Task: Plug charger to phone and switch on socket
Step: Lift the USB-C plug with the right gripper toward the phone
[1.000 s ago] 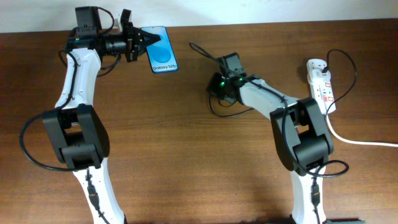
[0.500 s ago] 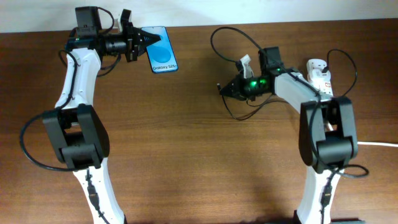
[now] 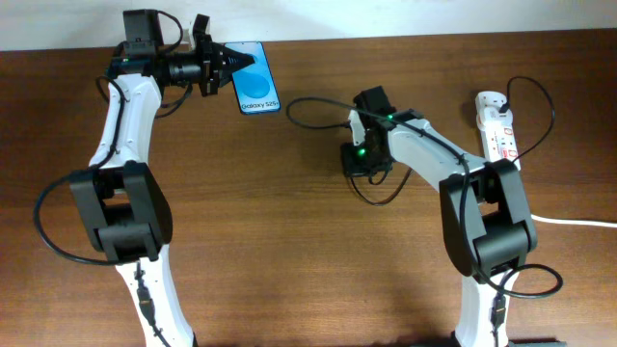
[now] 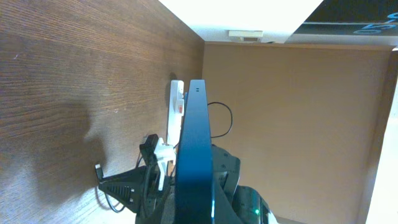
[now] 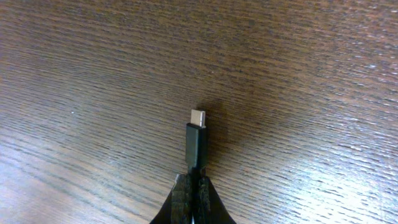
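In its wrist view alone, right end effector [image 5: 193,182] visibly pinches charger [image 5: 196,142]; left end effector [image 3: 225,60] clasps phone [image 3: 257,85].

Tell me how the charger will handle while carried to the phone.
Probably floppy: the charger lies in loose loops behind the right gripper, so it should drag and sway. Its plug tip juts straight past the grip, likely stiff enough to aim. Thin, so probably light.
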You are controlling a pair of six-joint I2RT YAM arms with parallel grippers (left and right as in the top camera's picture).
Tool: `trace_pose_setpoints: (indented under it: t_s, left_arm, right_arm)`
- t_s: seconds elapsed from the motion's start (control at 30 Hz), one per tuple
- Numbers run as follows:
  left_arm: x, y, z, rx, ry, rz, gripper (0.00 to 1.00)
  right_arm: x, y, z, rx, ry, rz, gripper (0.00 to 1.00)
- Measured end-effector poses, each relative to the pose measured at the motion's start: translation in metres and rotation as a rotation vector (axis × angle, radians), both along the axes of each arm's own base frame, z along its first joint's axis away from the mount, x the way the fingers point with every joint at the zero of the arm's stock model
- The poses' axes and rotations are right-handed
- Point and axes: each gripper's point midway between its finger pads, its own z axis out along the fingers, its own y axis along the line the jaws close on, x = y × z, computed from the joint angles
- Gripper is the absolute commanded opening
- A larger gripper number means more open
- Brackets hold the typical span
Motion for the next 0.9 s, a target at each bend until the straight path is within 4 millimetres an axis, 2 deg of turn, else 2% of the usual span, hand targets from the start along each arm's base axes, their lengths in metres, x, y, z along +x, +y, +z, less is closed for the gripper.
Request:
trace_pose_setpoints:
  t_s: [0.1, 0.23, 0.33, 0.57, 0.63, 0.67, 0.9]
  left_arm:
    - [0.000, 0.000, 0.000, 0.000, 0.000, 0.000, 0.00]
    - [0.000, 0.000, 0.000, 0.000, 0.000, 0.000, 0.00]
    - [0.000, 0.000, 0.000, 0.000, 0.000, 0.000, 0.00]
    - [0.000, 0.000, 0.000, 0.000, 0.000, 0.000, 0.00]
    - [0.000, 0.000, 0.000, -0.002, 0.000, -0.001, 0.00]
    - [0.000, 0.000, 0.000, -0.003, 0.000, -0.002, 0.00]
    - [-0.001, 0.000, 0.001, -0.005, 0.000, -0.004, 0.00]
  right_arm:
    - [0.000, -0.002, -0.001, -0.017, -0.003, -0.006, 0.09]
    - [-0.002, -0.006, -0.002, -0.035, 0.011, -0.019, 0.19]
    - [-0.002, -0.006, -0.002, -0.035, 0.012, -0.022, 0.20]
    - [0.000, -0.005, -0.002, -0.026, 0.004, -0.036, 0.18]
    - [0.003, -0.004, -0.002, -0.019, -0.003, -0.053, 0.05]
    - [0.004, -0.003, -0.002, -0.016, -0.005, -0.061, 0.04]
    - [0.009, -0.002, -0.002, 0.000, -0.013, -0.106, 0.04]
